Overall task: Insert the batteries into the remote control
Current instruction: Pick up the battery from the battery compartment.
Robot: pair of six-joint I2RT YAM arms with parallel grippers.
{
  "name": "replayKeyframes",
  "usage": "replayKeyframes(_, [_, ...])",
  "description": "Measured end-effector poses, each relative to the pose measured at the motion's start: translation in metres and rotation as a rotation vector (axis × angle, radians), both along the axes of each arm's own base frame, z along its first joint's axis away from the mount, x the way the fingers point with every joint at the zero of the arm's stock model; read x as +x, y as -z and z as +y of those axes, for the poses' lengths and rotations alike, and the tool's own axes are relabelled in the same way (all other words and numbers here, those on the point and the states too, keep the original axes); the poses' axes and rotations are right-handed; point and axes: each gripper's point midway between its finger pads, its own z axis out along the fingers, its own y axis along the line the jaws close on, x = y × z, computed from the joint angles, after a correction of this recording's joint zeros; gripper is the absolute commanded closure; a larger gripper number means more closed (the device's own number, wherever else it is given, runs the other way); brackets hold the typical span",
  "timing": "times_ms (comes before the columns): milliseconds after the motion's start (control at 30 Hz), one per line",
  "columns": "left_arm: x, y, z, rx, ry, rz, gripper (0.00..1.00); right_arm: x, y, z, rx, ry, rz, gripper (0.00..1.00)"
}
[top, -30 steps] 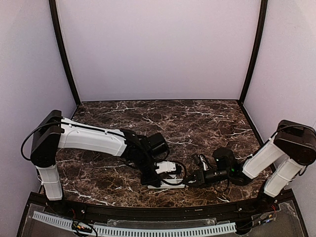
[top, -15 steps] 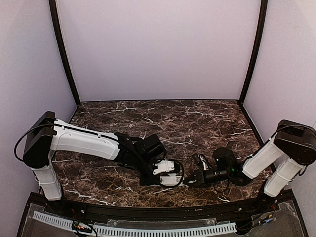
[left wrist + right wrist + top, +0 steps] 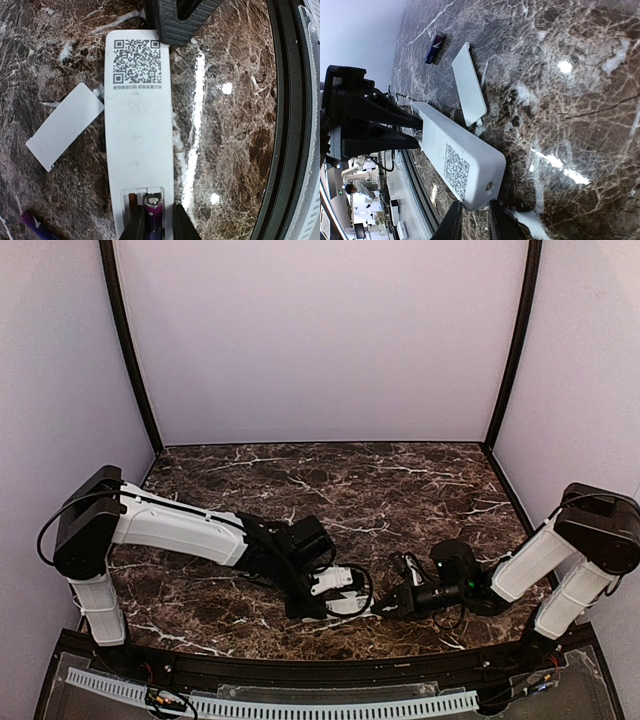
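Dark marble table (image 3: 400,490): remote (image 3: 137,130), back up, lies along the near edge. Left gripper (image 3: 154,220) pinches battery (image 3: 153,210) at the recess end; right gripper (image 3: 474,214), jaws narrow, rests against the QR-code end. Cover (image 3: 65,125) just beside remote, farther from the edge; second battery (image 3: 434,47) loose beyond

Marble table (image 3: 225,150), cover plate (image 3: 65,125), battery (image 3: 434,47) (purple, loose)
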Motion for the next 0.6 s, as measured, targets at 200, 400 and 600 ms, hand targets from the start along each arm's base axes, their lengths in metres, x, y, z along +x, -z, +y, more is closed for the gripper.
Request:
replayKeyframes(200, [0.001,-0.001,-0.001,-0.011,-0.022,0.063,0.85,0.000,0.000,0.000,-0.002,0.000,0.001,0.82])
replayKeyframes(400, [0.001,-0.002,-0.002,-0.037,-0.045,0.144,0.79,0.000,0.001,0.000,-0.003,-0.002,-0.001,0.82])
replayKeyframes(600, [-0.004,-0.006,-0.013,-0.083,-0.035,0.217,0.79,-0.001,0.001,-0.001,-0.006,-0.005,0.000,0.82])
